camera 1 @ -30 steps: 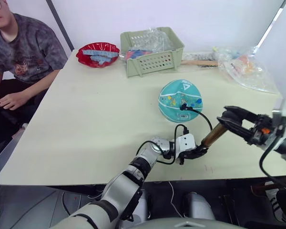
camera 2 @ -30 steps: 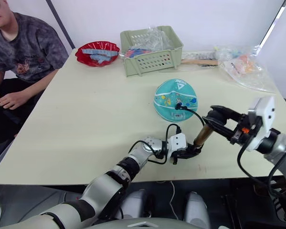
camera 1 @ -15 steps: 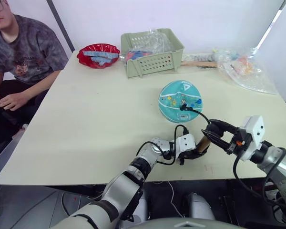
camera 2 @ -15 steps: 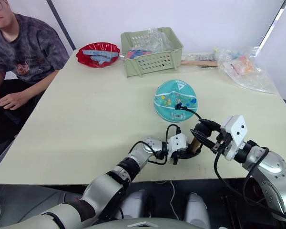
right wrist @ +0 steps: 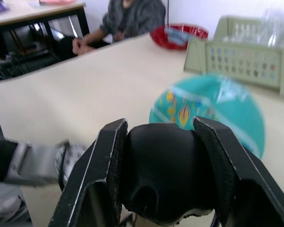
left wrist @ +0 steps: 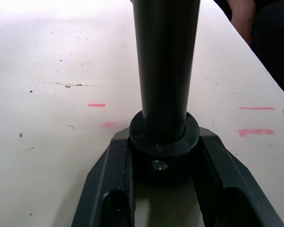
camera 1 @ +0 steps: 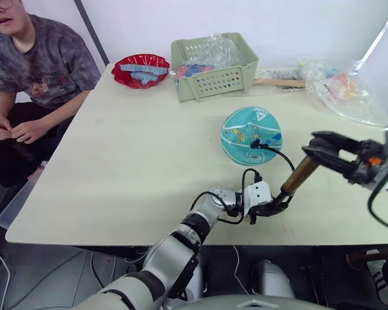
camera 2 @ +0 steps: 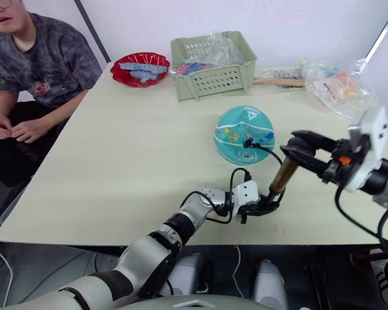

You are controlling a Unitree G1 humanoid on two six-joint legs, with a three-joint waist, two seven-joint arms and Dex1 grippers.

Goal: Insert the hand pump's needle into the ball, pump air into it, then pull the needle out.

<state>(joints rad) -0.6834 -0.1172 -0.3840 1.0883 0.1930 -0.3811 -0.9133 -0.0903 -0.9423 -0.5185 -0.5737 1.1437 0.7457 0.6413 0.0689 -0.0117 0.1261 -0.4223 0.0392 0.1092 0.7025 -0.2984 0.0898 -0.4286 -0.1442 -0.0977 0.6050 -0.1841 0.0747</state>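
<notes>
The hand pump (camera 1: 297,181) slants up toward 1 o'clock from the tabletop (camera 1: 136,161); the left gripper (camera 1: 276,205) has its jaws clamped on the base cap, the right gripper (camera 1: 318,146) on the T-handle. Its hose arcs toward 11 o'clock into the ball (camera 1: 250,135). A basket (camera 1: 213,65) and red dish (camera 1: 141,69) stand beyond.

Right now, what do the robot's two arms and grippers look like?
The left arm is silver-grey with black joint bands, a white block at the wrist and a looping black cable. The left gripper has two black fingers. The right gripper is also black-fingered, with an orange spot behind it, a white wrist block and black cables.
</notes>
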